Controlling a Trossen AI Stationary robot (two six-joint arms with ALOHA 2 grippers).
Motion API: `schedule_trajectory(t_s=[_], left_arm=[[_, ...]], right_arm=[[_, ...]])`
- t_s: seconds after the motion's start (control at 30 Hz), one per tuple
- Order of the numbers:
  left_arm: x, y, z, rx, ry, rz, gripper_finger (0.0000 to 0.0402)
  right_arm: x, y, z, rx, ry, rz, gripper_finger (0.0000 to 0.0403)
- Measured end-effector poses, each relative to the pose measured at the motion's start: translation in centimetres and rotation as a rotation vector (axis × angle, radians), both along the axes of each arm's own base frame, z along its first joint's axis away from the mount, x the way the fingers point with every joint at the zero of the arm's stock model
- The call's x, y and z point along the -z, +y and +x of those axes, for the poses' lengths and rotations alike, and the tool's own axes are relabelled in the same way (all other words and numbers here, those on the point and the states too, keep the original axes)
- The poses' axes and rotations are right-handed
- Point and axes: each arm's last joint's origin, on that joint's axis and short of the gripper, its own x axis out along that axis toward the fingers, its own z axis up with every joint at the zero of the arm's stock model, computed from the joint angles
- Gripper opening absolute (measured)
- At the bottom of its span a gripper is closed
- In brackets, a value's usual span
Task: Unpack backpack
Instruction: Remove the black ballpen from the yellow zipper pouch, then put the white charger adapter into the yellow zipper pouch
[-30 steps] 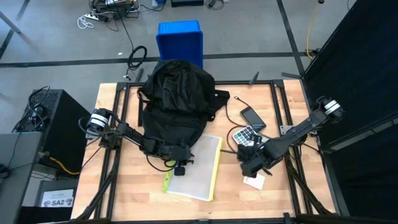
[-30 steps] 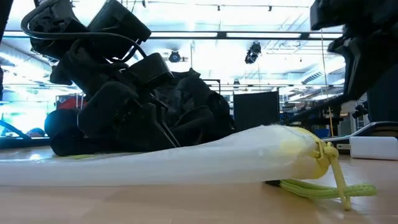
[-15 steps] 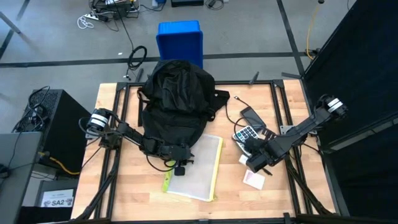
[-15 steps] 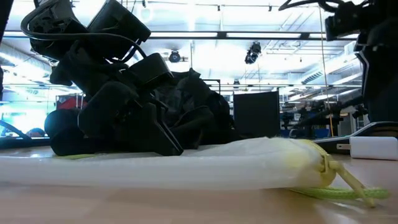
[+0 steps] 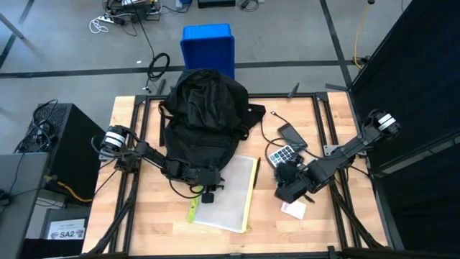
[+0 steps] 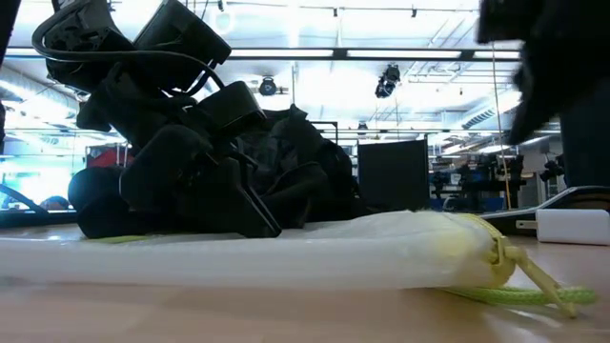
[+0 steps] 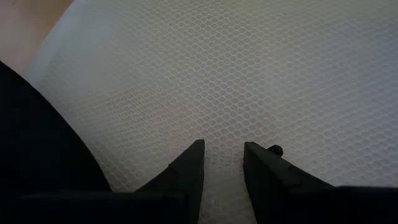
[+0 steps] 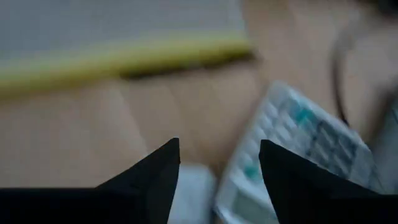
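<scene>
The black backpack [image 5: 205,115] lies at the table's far middle. In front of it a white mesh pouch [image 5: 231,193] with a yellow zip edge lies flat on the table. My left gripper [image 5: 208,190] stands at the pouch's far left corner, next to the backpack's near edge. In the left wrist view its fingers [image 7: 222,163] stand a little apart, low over the mesh [image 7: 261,74]. My right gripper [image 5: 284,178] hangs open above the table on the right. The right wrist view shows it [image 8: 219,163] between the pouch's yellow edge [image 8: 124,59] and a calculator [image 8: 298,155], with nothing between its fingers. My left gripper's fingertips [image 7: 193,155] slant down at the pouch's mesh surface from the table's left. I cannot tell whether they touch it. No fold or edge of the pouch shows between them.
On the right lie a calculator [image 5: 282,154], a dark phone [image 5: 292,134], a thin cable [image 5: 272,124] and a small white card [image 5: 293,209]. A blue bin [image 5: 208,44] stands on the floor beyond the far edge. Bare wood shows along the near edge.
My right gripper has stayed in much the same place near the small white card and the calculator, turning a little. In the low view the pouch's raised zip end has sunk and now lies flatter.
</scene>
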Motion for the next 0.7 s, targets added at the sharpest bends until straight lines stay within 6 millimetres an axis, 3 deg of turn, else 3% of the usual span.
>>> schedule_trajectory(t_s=[0.27,0.5,0.7], left_arm=[[-0.8,0.0,0.3,0.018,-0.071,0.045,0.0087],[-2.7,0.0,0.6,-0.01,-0.192,0.072,0.0087],[-5.8,0.1,0.3,-0.015,-0.306,0.071,0.0087]], right_arm=[[1.3,0.6,2.4,-0.256,-0.303,-0.091,0.0165],[3.4,-1.7,2.5,-0.167,-0.452,-0.204,0.0125],[4.7,-3.5,2.2,-0.122,-0.579,-0.209,0.0098]])
